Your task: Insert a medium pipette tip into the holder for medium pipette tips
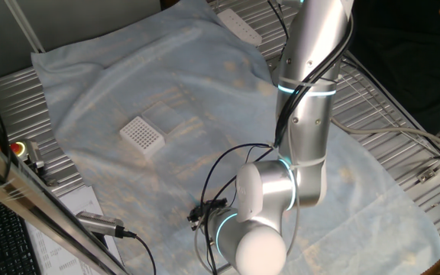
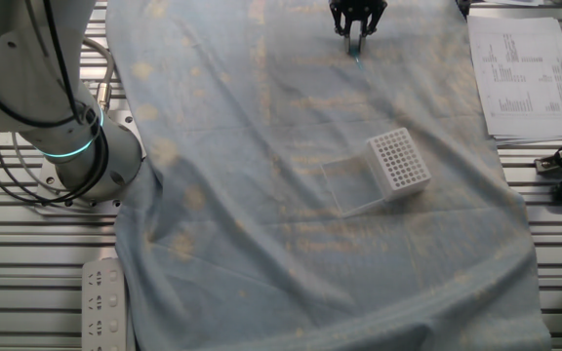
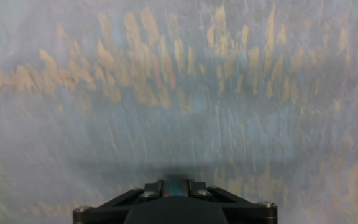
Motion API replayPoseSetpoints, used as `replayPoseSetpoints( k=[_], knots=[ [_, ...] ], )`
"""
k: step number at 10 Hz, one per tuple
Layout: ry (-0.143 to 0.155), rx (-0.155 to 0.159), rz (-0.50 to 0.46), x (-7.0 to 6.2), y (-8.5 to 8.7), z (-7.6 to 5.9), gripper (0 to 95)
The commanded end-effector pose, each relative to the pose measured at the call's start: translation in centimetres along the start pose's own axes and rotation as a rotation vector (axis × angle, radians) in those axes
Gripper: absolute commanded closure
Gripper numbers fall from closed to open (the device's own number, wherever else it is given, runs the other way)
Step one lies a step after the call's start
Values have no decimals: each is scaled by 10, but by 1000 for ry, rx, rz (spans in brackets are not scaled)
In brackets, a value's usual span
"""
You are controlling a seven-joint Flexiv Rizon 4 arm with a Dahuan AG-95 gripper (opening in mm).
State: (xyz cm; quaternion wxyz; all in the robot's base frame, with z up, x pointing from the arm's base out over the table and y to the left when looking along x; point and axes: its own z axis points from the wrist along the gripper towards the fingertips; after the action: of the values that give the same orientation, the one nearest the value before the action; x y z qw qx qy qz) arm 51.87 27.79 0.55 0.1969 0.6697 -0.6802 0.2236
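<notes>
In one fixed view, the holder for medium pipette tips (image 1: 142, 135) lay on the pale blue cloth (image 1: 205, 92) that covered the tabletop (image 1: 21, 92), at about 9 o'clock from the silver arm (image 1: 308, 114). The arm stood in front and hid most of the hand, so only the dark fingers showed to the left of the wrist, and the tip could not be seen here. A white power strip (image 1: 239, 27) lay at 12 o'clock, at the far edge of the cloth.

In the other fixed view, the gripper (image 2: 356, 29) hung at 12 o'clock, near the top edge of the cloth (image 2: 261, 244). The dark fingers (image 2: 351, 23) were drawn close together and pinched the medium pipette tip (image 2: 358, 54), which pointed down as a thin teal sliver below them. The holder (image 2: 399, 162) lay well apart from it, at about 5 o'clock from the gripper, slightly turned on the cloth. Printed papers (image 2: 520, 73) lay at 3 o'clock beside the cloth, and the arm base (image 2: 76, 146) stood at 9 o'clock.

In the hand view, only the black body of the gripper (image 3: 174, 204) showed at 6 o'clock, with a small teal part in its middle. Beyond it there was blurred cloth (image 3: 179, 93) with yellow-brown stains. The holder was not in this view.
</notes>
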Motion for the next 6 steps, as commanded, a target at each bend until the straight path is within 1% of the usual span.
replayPoseSetpoints(
  k=[1, 3, 6],
  knots=[
    [11, 2, 0, 3, 0, 0, 760],
    [11, 1, 0, 6, 0, 1, 760],
    [13, -1, 9, 6, 0, 2, 760]
  ],
)
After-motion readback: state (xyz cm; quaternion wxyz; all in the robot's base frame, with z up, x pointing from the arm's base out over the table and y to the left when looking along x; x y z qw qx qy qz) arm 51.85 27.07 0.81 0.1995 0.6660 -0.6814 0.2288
